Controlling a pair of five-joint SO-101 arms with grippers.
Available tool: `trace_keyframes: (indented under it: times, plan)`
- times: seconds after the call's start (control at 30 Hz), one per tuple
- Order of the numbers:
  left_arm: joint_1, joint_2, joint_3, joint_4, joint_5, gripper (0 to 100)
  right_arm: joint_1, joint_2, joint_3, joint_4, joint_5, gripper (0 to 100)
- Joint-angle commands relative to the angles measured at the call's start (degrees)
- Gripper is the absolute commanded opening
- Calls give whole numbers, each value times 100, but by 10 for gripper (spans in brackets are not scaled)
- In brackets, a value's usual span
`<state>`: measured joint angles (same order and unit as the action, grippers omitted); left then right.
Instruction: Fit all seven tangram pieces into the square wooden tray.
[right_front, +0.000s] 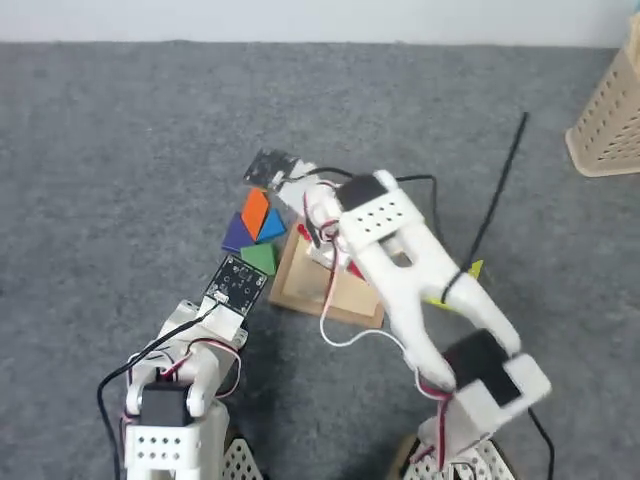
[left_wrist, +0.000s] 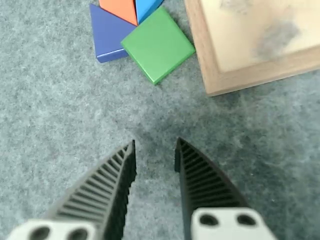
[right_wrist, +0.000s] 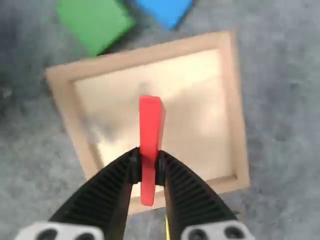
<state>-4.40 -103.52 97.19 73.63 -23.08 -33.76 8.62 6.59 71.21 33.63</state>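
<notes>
**Right gripper (right_wrist: 147, 160) clamped on a flat red piece (right_wrist: 150, 120) above the square wooden tray (right_wrist: 235, 115)**

Everything sat on a grey carpeted surface (right_front: 120, 150). A beige slatted basket (right_front: 610, 110) stood at its far right edge.

Your right arm (right_front: 430, 290) stretched over the tray and covered much of it in the high view. Your left arm (right_front: 170, 400) stood beside it, with the left gripper (left_wrist: 155, 150) just short of the tray's near corner.

The tray lay flat, and the part of its floor you could see was bare. Your right gripper's fingers were closed tight on the red piece, holding it on edge over that floor. You could not tell whether the piece touched the wood.

Your left gripper held nothing. Its fingers stood a narrow gap apart over bare carpet.

A green square piece (left_wrist: 157, 45) lay just beside the tray's edge. It touched a dark blue triangle (left_wrist: 107, 35), with an orange parallelogram (left_wrist: 122, 7) and a light blue triangle (left_wrist: 147, 6) packed against them.

A yellow piece (right_front: 474, 268) peeked out beyond your right arm, on the other side of the tray from that cluster.
</notes>
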Motion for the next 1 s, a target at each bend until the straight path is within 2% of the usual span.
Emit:
trace_keyframes:
  times: [0.0,0.13,0.33,0.53,0.67,0.8,0.87,0.97]
  plan:
    - [-18,-123,-66,-9,62,119,-22,374,-844,356,167,8]
    - [-18,-123,-66,-9,62,119,66,1068,-1538,470,167,26]
    - [-18,-123,-66,-9,62,119,277,1596,-2462,488,-141,161]
    - [-18,-123,-66,-9,62,119,365,1657,-2629,699,-114,173]
    - [-18,-123,-66,-9,62,119,330,1613,-2637,831,-255,161]
    - [-18,-123,-66,-9,62,119,330,1130,-2593,690,-1160,0]
    - [-18,-123,-66,-9,62,119,321,681,-2338,646,-1433,22]
    - [-18,-123,-66,-9,62,119,286,-207,-1231,-57,-1609,9]
